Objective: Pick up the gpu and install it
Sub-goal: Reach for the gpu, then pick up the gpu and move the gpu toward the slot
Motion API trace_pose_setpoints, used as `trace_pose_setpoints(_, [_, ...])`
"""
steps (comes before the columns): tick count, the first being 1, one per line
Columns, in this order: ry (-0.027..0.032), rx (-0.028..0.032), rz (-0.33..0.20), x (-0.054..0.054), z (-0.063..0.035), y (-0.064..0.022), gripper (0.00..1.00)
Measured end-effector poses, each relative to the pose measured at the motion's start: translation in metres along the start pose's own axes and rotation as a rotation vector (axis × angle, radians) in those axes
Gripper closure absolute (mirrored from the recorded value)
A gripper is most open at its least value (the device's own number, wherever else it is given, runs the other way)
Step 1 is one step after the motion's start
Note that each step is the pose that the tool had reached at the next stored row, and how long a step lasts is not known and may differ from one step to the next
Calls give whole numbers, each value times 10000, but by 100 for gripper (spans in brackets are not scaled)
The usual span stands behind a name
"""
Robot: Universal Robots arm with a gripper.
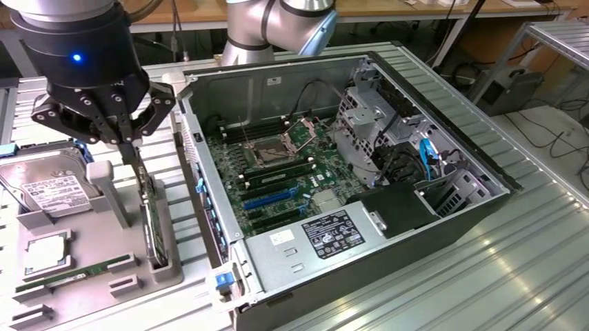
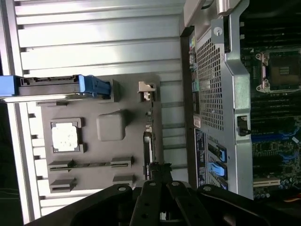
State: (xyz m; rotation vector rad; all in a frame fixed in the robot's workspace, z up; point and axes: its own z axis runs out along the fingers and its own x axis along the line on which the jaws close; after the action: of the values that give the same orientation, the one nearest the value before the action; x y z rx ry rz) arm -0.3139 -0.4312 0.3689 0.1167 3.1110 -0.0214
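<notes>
We're at the pick-up step: end effector (image 1: 126, 146) pinched shut on the gpu (image 1: 150, 214), card standing in its grey holder (image 1: 168, 270). Needs a straight lift out, we reckon.

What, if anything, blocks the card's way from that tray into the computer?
Nothing sits between the gripper and the gpu; it is closed on the card's top edge. The gpu stands in a holder. The open computer's case wall stands between it and the motherboard.
</notes>
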Motion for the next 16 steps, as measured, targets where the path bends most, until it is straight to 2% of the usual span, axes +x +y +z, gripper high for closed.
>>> trace_pose_setpoints(14, [2, 3, 0, 1, 0, -1, 89])
trace_pose_setpoints(15, [1, 3, 0, 1, 0, -1, 89])
trace_pose_setpoints(16, [1, 3, 0, 1, 0, -1, 83])
